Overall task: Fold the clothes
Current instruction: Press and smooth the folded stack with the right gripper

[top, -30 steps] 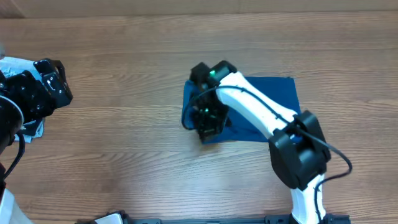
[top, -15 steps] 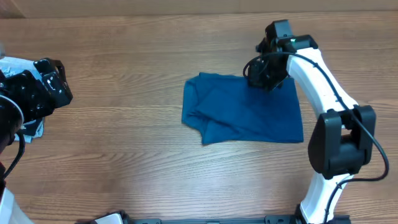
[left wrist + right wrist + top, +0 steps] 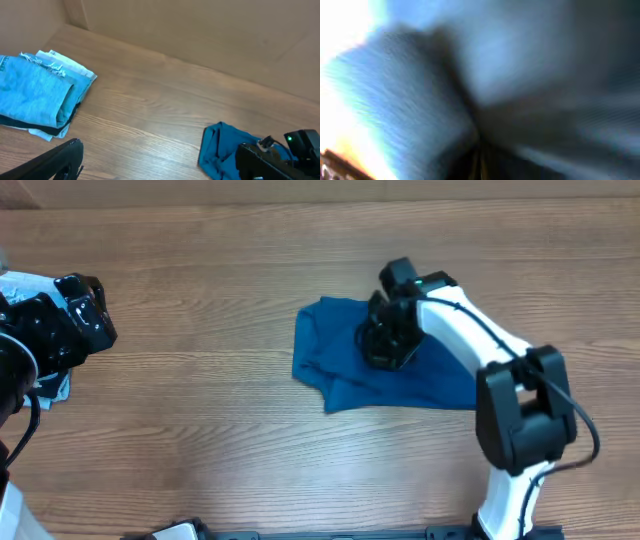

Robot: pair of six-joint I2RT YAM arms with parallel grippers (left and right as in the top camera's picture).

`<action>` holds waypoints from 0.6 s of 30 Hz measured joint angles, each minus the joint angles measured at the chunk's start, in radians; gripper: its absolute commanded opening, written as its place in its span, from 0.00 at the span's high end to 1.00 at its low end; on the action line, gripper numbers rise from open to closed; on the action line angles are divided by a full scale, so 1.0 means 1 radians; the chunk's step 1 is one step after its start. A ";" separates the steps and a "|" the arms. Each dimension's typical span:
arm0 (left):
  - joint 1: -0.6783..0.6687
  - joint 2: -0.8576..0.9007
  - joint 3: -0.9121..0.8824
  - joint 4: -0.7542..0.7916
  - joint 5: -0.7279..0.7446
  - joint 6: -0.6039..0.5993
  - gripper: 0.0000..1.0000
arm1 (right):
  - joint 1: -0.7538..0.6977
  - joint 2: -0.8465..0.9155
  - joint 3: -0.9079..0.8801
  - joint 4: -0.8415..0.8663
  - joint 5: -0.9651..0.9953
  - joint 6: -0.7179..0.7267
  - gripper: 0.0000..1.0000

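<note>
The clothes are a deep teal-blue shirt [image 3: 330,350], lying folded into a rough rectangle at the middle of the table. Its left end [image 3: 217,150] also shows in the left wrist view. My right gripper [image 3: 386,350] is down on the middle of the shirt with its jaws shut. The right wrist view is a blur of blue fabric filling the frame, so I cannot see whether any cloth is pinched. My left gripper [image 3: 98,310] hangs open at the far left edge, well away from the shirt and holding nothing; both of its dark fingers [image 3: 62,160] show.
A folded stack of pale blue denim [image 3: 35,95] with a dark lower edge lies at the far left, under my left arm. A plain wall runs along the back of the wooden table [image 3: 200,410].
My right gripper swept from the shirt's left front corner to its back right corner, then came back to the middle. The shirt's outline looks the same. The left arm stayed still.
</note>
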 measured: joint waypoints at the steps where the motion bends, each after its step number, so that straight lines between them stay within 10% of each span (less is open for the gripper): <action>1: 0.000 0.000 0.000 0.000 0.000 0.000 0.00 | 0.034 -0.045 -0.002 -0.003 0.004 -0.003 0.96; 18: 0.000 0.000 0.000 0.000 0.000 0.000 0.00 | 0.142 -0.203 -0.001 0.083 0.119 0.070 0.93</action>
